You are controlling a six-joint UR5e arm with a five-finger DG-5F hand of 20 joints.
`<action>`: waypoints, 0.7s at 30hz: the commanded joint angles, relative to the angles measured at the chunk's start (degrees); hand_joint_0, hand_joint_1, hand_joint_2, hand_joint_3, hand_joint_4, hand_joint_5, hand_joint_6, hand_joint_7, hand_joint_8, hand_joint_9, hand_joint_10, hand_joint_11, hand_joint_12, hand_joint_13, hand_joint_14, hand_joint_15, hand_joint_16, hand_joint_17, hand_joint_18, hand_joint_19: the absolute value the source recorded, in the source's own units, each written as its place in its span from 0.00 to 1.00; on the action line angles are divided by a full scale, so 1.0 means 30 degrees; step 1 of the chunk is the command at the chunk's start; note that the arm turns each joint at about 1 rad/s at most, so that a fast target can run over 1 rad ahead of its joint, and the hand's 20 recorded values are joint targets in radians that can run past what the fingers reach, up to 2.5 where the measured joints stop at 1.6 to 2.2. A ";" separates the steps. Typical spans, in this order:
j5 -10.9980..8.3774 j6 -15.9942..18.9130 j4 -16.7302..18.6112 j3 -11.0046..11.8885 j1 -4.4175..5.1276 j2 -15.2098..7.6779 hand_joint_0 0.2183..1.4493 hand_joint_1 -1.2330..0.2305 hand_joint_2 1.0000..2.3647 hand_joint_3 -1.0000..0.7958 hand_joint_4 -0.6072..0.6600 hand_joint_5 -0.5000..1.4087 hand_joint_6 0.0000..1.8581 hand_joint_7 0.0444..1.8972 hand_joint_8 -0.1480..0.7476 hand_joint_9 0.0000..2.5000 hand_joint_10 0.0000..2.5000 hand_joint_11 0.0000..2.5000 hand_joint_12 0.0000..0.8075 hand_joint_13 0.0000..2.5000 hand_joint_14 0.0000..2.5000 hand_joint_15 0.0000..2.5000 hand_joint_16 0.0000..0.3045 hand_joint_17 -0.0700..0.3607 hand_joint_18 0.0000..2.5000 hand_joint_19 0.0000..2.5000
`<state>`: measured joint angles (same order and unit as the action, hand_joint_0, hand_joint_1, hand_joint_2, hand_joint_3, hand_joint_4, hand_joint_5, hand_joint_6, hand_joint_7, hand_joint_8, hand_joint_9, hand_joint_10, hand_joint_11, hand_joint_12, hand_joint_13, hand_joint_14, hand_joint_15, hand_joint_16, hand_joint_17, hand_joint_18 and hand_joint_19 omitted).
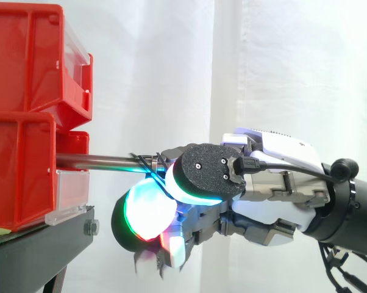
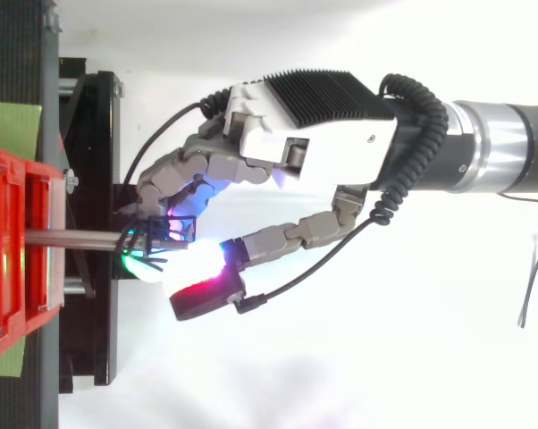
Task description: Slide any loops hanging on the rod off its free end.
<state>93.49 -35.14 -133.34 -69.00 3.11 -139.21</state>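
A bare metal rod (image 1: 104,161) sticks out level from the lower red bin (image 1: 19,177) toward the right. Thin black loops (image 1: 148,163) hang on it close to its free end; from above the loops (image 2: 144,241) bunch where the rod (image 2: 72,239) ends. My hand (image 1: 275,183) reaches in from the right. Its fingers (image 2: 175,174) curl in over the rod's tip and its thumb closes from the other side, pinching at the loops. Glowing pads hide the rod's very end.
Two red bins are stacked at the left, the upper red bin (image 1: 25,55) jutting out above the rod. They sit on a black stand (image 1: 43,244) with a green mat (image 2: 10,125) beneath. A white curtain hangs behind.
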 commanded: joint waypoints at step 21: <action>0.0564 -0.0766 -0.7848 -0.0556 -0.0684 0.2987 0.32 0.37 0.01 0.55 0.59 0.16 0.50 0.41 0.58 0.42 0.00 0.29 0.49 0.37 0.00 0.14 0.21 0.49 0.37 0.17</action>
<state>95.24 -37.43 -153.85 -70.17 1.17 -131.56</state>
